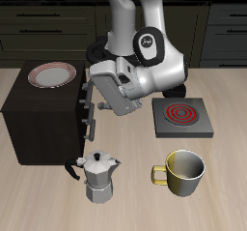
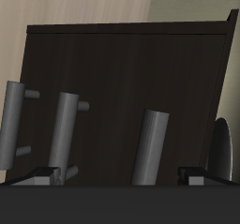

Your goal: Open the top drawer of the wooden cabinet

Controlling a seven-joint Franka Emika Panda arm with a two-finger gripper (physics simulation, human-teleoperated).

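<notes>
The wooden cabinet (image 1: pixel 43 119) is a very dark box with a plate on top, and its drawer face is turned toward the arm. The top drawer (image 1: pixel 84 88) looks shut. In the wrist view the cabinet face (image 2: pixel 112 68) fills the frame with three grey bar handles. The top drawer's handle (image 2: pixel 150 148) is the one nearest the cabinet's top edge. My gripper (image 1: pixel 95 83) is still short of that face, at top-drawer height. It is open (image 2: pixel 120 177). The fingertips (image 2: pixel 202 174) stand wide apart, with the top handle still ahead of them and not clamped.
A red-rimmed plate (image 1: pixel 51 75) lies on the cabinet top. A silver moka pot (image 1: pixel 96 177) stands near the table's front edge, close to the cabinet's corner. A yellow mug (image 1: pixel 183 172) is beside it. A grey stove plate with a red coil (image 1: pixel 181 116) is behind the mug.
</notes>
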